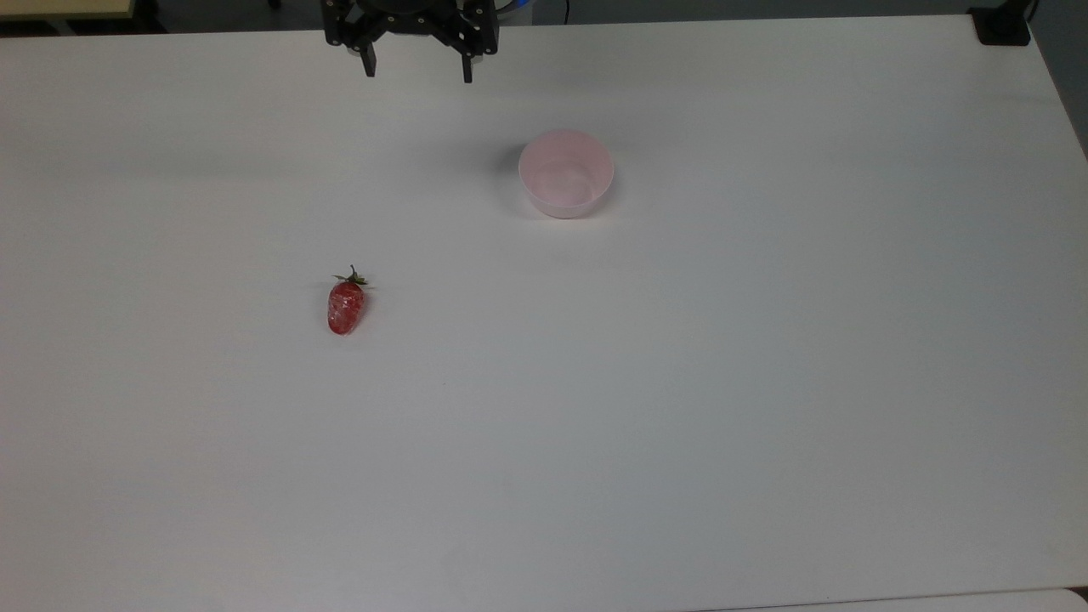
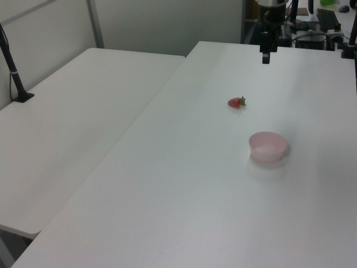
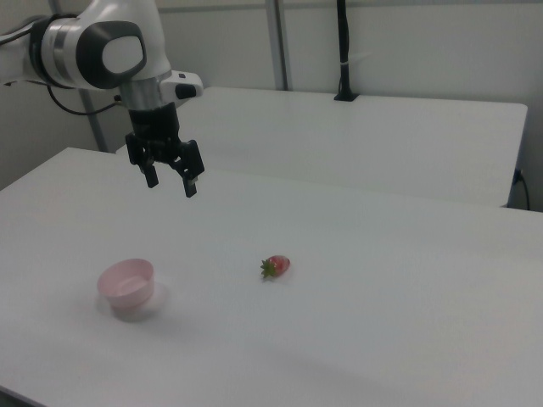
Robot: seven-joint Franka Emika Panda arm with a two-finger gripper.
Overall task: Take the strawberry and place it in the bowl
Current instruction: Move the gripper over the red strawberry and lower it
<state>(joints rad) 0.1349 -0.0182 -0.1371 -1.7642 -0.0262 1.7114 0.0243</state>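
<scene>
From the top view I see the gripper (image 1: pixel 416 70) at the 12 o'clock edge of the table (image 1: pixel 765 408), its two fingers spread wide with nothing between them. The strawberry (image 1: pixel 346 306) lies on its side on the bare tabletop, toward 8 o'clock from the table's middle, stem pointing to 12. The bowl (image 1: pixel 566 172) sits empty, well apart from the fruit, up toward 2 o'clock from it.

In the left view, the gripper (image 2: pixel 266 56) hangs above the far end of the table (image 2: pixel 184 184); seen edge-on here, I cannot tell the finger gap from this angle. The strawberry (image 2: pixel 236 102) rests to the left of the gripper and the bowl (image 2: pixel 268 146), touching neither.

In the right view, the gripper (image 3: pixel 170 181) hovers high and released over the table (image 3: pixel 407 339), with the strawberry (image 3: pixel 276 266) at about 4 o'clock below it and the bowl (image 3: pixel 126 286) at about 6 o'clock.

My reading: nothing of the task is done yet. I have the approach, the descent, the grasp, the carry and the drop into the bowl all ahead of me.
</scene>
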